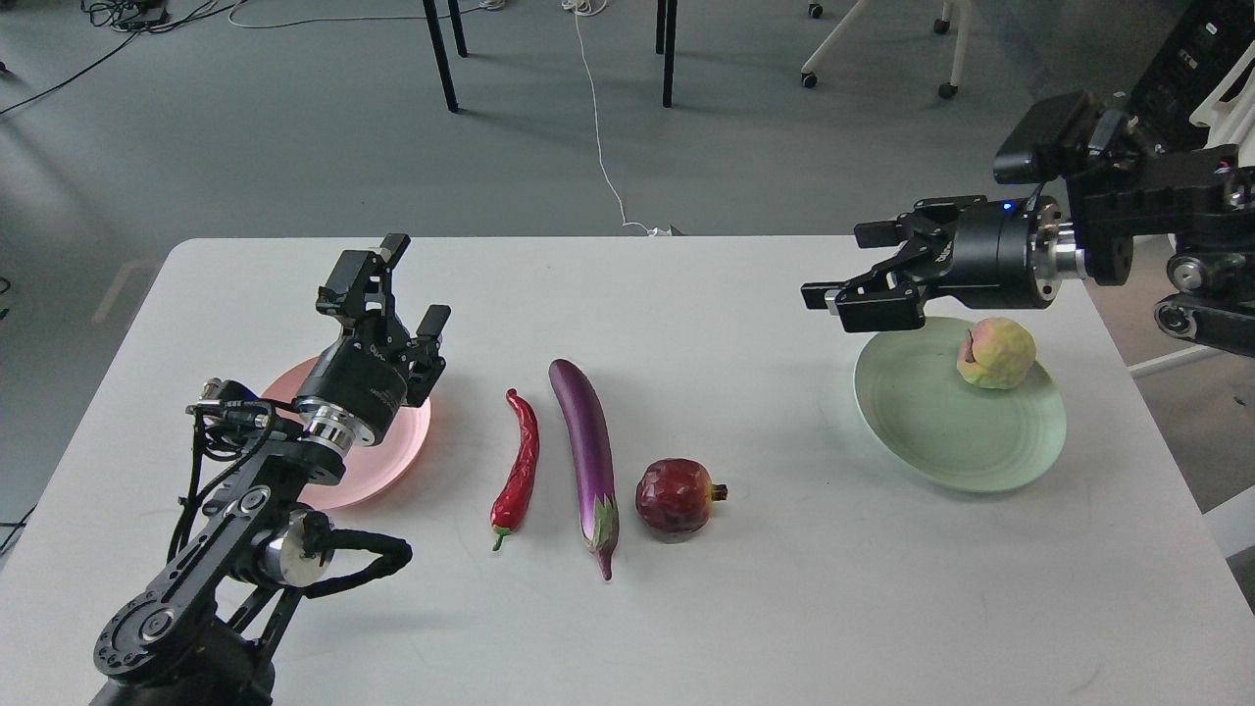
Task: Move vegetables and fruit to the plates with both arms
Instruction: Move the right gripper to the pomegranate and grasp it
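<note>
The yellow-green fruit [996, 353] lies on the pale green plate [931, 431] at the right. My right gripper [845, 267] is open and empty, raised above the plate's far left rim. My left gripper [412, 284] is open and empty above the pink plate [392, 461] at the left. On the table's middle lie the red chili pepper [518, 469], the purple eggplant [586, 449] and the dark red pomegranate [677, 497], side by side.
The white table [784, 608] has rounded corners; its right edge runs close to the green plate. Chair and table legs and cables stand on the grey floor beyond the far edge.
</note>
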`<state>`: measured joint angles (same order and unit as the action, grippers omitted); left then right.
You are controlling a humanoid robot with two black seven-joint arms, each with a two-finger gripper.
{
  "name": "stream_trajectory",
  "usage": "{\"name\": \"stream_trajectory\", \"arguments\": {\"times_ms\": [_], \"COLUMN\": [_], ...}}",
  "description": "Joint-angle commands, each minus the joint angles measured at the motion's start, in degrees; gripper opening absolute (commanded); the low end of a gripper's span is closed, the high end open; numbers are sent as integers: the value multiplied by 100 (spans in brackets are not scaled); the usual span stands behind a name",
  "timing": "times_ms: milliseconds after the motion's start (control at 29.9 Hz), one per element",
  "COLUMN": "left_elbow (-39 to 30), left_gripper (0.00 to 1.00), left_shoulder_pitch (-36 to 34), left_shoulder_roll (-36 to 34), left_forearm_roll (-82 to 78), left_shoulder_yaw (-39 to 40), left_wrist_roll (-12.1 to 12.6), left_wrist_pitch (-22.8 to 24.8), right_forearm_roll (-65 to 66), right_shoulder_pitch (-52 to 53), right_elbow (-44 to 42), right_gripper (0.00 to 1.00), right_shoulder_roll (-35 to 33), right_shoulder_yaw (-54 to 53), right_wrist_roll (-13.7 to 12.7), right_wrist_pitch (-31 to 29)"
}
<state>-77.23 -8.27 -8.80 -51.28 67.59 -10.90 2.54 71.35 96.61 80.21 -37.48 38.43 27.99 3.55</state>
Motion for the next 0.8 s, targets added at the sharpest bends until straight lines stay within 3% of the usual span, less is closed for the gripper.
{"name": "stream_trajectory", "arguments": {"times_ms": [0, 401, 769], "left_elbow": [-3, -38, -38], "left_gripper": [99, 99, 99], "left_shoulder_pitch": [1, 1, 36], "left_shoulder_roll": [-7, -7, -7], "left_forearm_roll": [-5, -14, -14], "left_shoulder_yaw": [0, 0, 17], "left_wrist_roll": [9, 9, 9], "left_wrist_pitch": [-8, -25, -26], "right_forearm_roll": [-244, -235, -235], "right_shoulder_pitch": [-89, -458, -775], "right_elbow": [223, -813, -1359], "right_gripper": [98, 98, 98], "right_shoulder_roll": [504, 2376, 2948], "right_shoulder_yaw": [68, 788, 1008], "right_wrist_roll": [1, 1, 1], "right_wrist_pitch": [-3, 85, 94]}}
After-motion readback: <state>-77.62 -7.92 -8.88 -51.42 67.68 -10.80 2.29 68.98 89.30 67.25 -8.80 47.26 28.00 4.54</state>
